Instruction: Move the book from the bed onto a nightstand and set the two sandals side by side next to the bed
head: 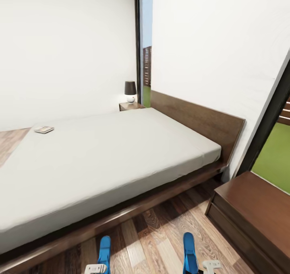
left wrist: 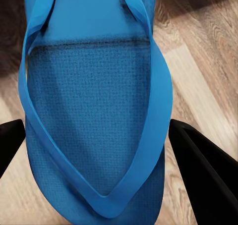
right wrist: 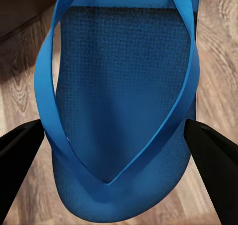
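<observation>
On the far corner of the bed (head: 100, 157) the book (head: 44, 129) still waits, while each wrist view shows a spread pincer, left (left wrist: 99, 150) and right (right wrist: 114, 150), gripping a sandal (left wrist: 94, 111) (right wrist: 124, 96) above the floor, apparently unreleased.

Grippers are small white blocky bits, left (head: 96, 268) and right (head: 210, 264), with chunky plain black fingers (left wrist: 208, 178).

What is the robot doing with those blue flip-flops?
Each claw has one blue sandal between its fingers: the left claw around the left sandal, the right claw around the right sandal, above the wood floor beside the bed. The book lies on the mattress's far side, not yet on a nightstand.
</observation>
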Robot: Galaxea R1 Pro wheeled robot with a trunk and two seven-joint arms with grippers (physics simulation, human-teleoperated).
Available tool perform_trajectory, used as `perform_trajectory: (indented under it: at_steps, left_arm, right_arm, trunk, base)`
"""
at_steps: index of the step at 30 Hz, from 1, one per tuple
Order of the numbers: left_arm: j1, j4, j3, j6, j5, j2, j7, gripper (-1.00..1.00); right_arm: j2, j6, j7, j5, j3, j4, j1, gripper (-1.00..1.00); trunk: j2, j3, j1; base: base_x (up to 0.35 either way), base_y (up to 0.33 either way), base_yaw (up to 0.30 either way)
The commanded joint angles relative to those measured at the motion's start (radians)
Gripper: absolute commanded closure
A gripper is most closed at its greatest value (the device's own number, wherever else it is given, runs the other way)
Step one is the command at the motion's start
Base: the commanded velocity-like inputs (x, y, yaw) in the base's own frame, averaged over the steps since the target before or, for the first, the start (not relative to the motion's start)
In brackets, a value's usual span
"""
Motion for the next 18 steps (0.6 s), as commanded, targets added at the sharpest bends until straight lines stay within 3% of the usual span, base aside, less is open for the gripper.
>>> perform_trajectory:
  at_steps: [1,18]
  left_arm:
    - [-0.001,0.001,-0.004,-0.002,0.009,0.001,-0.002,1.00]
    - [-0.001,0.001,-0.004,-0.002,0.009,0.001,-0.003,1.00]
  right_arm:
    - [0.000,-0.005,0.007,-0.011,0.008,0.004,-0.001,1.00]
    - [0.000,-0.005,0.007,-0.011,0.008,0.004,-0.001,1.00]
  trunk:
    - [0.000,-0.001,0.000]
    - [0.000,-0.001,0.000]
  base:
    - [0.000,0.000,0.148]
    - [-0.051,0.000,0.148]
